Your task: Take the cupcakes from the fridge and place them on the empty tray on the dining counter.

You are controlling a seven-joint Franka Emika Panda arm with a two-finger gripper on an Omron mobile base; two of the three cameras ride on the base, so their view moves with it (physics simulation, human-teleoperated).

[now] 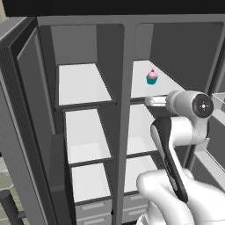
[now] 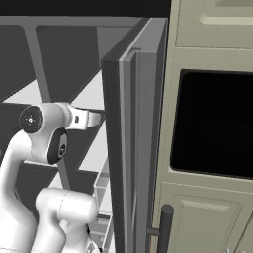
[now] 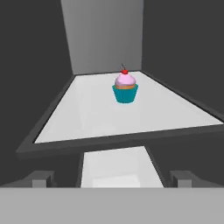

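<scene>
The fridge [image 1: 124,110] stands open, with white shelves on both sides of a grey middle post. One cupcake [image 1: 152,77] with a teal wrapper, pink frosting and a red cherry stands upright on the upper right shelf [image 3: 87,113]. In the hand view the cupcake [image 3: 125,89] sits around the middle of that shelf, ahead of and slightly above my gripper [image 3: 111,179]. Its jaws are open wide with nothing between them. From the left base my gripper [image 1: 148,101] is at the front edge of that shelf, short of the cupcake. The tray and dining counter are out of view.
The fridge's open right door [image 2: 133,148] stands edge-on close beside my arm. Beyond it is a pale cabinet front with a black oven window [image 2: 212,123] and a dark handle [image 2: 165,227]. Lower shelves and drawers [image 1: 92,210] lie below my hand.
</scene>
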